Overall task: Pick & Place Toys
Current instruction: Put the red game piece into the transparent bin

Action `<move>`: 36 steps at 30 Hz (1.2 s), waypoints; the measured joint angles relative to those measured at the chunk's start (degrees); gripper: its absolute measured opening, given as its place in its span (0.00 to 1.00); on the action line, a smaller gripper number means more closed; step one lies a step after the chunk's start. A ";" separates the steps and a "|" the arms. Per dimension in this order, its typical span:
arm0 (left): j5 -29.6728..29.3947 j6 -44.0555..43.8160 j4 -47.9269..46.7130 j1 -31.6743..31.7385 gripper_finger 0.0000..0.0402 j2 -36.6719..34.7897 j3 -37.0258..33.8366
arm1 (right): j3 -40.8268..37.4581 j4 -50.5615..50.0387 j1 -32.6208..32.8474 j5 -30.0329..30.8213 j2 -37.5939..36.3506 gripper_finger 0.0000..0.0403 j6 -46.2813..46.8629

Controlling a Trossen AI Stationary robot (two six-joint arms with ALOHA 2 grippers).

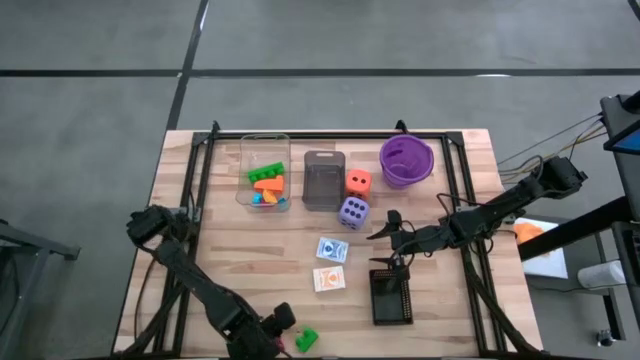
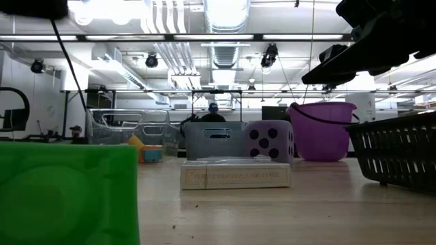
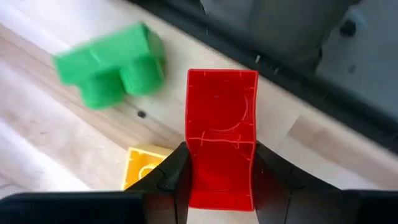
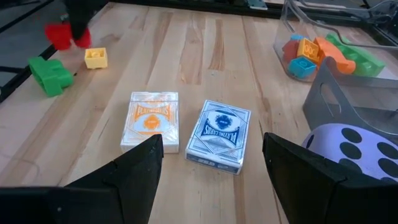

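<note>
My left gripper (image 1: 277,335) is at the table's near edge, left of the middle, shut on a red brick (image 3: 221,124). Beside it on the table lie a green brick (image 3: 112,62) and a small yellow brick (image 3: 143,168). My right gripper (image 4: 211,180) hovers open over the table's right half. Nothing is between its fingers, and ahead of it lie the orange card pack (image 4: 149,121) and the blue one (image 4: 217,134). A purple die (image 1: 352,211) and an orange die (image 1: 358,182) stand behind them. More bricks fill the clear bin (image 1: 265,170). My left gripper pinches the red brick between its two fingers, one finger (image 3: 168,177) on each of its two opposite sides (image 3: 194,165). The fingers slant down from above and lie along the brick. The brick's far end (image 3: 222,81) sticks out past the fingertips, its hollow underside toward the wrist camera.
A grey bin (image 1: 322,180) stands beside the clear bin, with a purple bowl (image 1: 406,160) at the far right. A black basket (image 1: 391,297) sits near the front, right of the card packs. Bare wood lies between the card packs and the loose bricks.
</note>
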 joint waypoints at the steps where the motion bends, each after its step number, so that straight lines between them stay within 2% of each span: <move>1: -0.26 -1.22 0.36 -0.25 0.30 -0.88 0.00 | 0.00 -0.04 -0.01 0.00 0.00 0.68 0.00; 6: -3.42 -5.21 4.23 -0.37 0.30 -5.15 -0.06 | 0.00 -0.09 0.00 0.00 0.00 0.68 -0.24; 9: -4.35 -5.21 13.19 -0.24 0.30 -8.07 -3.09 | 0.00 -0.09 0.00 0.00 0.00 0.68 -0.26; 11: -4.47 -4.93 23.37 -0.11 0.30 -9.92 -8.31 | 0.00 -0.08 0.00 -0.02 0.00 0.68 -0.26; 15: -6.67 -4.80 48.84 0.84 0.30 -13.49 -23.65 | 0.00 -0.07 -0.01 -0.39 0.00 0.68 -0.54; 17: -10.91 -4.60 57.61 1.65 0.30 -15.96 -30.58 | 0.00 -0.05 -0.01 -0.39 0.00 0.68 -0.75; 19: -17.07 -4.58 61.59 2.78 0.30 -19.67 -36.09 | 0.00 -0.04 0.00 -0.39 0.00 0.68 -0.94; 24: -34.45 -5.05 58.36 8.80 0.30 -34.31 -44.80 | -0.02 0.02 -0.01 -0.39 0.00 0.68 -1.09; 27: -40.45 -7.48 52.25 15.31 0.30 -44.29 -47.91 | -0.02 0.30 -0.01 -0.39 0.00 0.68 -1.09; 32: -40.67 -17.33 38.58 31.62 0.30 -57.19 -50.97 | -0.02 1.20 -0.01 -0.35 0.00 0.68 -1.14; 34: -36.81 -20.85 34.13 38.72 0.30 -60.50 -51.45 | -0.02 1.29 -0.01 -0.34 0.00 0.68 -1.14; 36: -29.96 -23.63 30.62 45.22 0.30 -62.54 -51.56 | -0.02 1.27 0.00 -0.33 0.00 0.68 -1.14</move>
